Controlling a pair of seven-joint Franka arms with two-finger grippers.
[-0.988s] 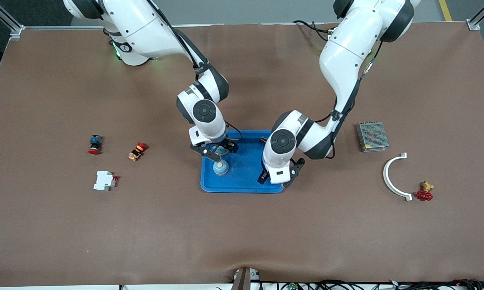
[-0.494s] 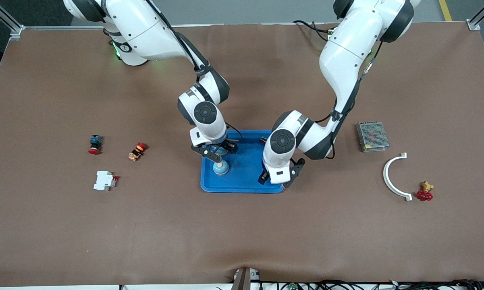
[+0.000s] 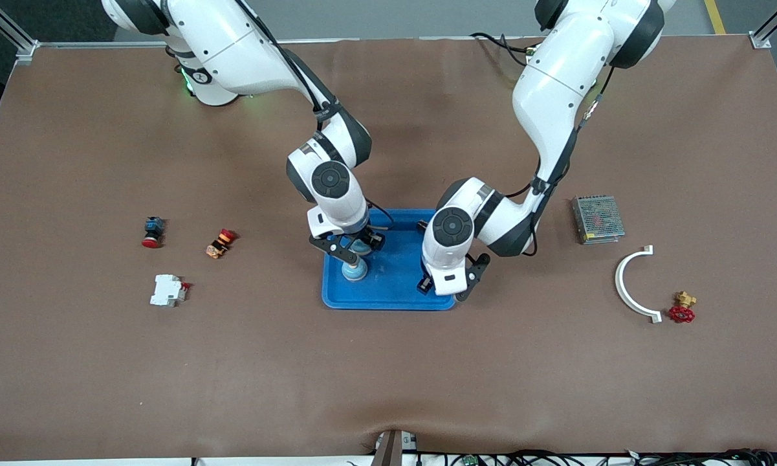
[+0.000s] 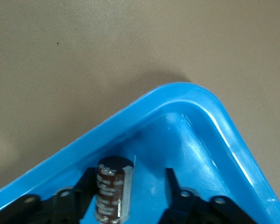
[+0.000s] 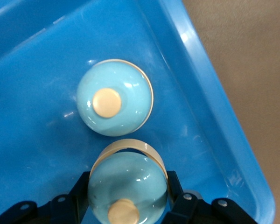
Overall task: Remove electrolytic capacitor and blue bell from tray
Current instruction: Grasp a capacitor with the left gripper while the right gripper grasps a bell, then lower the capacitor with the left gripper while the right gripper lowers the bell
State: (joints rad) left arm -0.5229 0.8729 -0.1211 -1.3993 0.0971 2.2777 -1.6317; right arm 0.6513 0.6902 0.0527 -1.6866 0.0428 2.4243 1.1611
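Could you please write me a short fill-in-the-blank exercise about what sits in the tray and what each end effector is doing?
1. The blue tray holds ____ light blue bells.
2. The right end effector is closed around a ____ in the tray.
3. Between the left end effector's fingers stands a dark ____, close to one finger and apart from the other.
4. The capacitor stands near a ____ of the tray.

Missing words: two; bell; capacitor; corner

Two bells (image 5: 115, 98) side by side in tray (image 3: 388, 299), capacitor (image 4: 113, 189) in its corner
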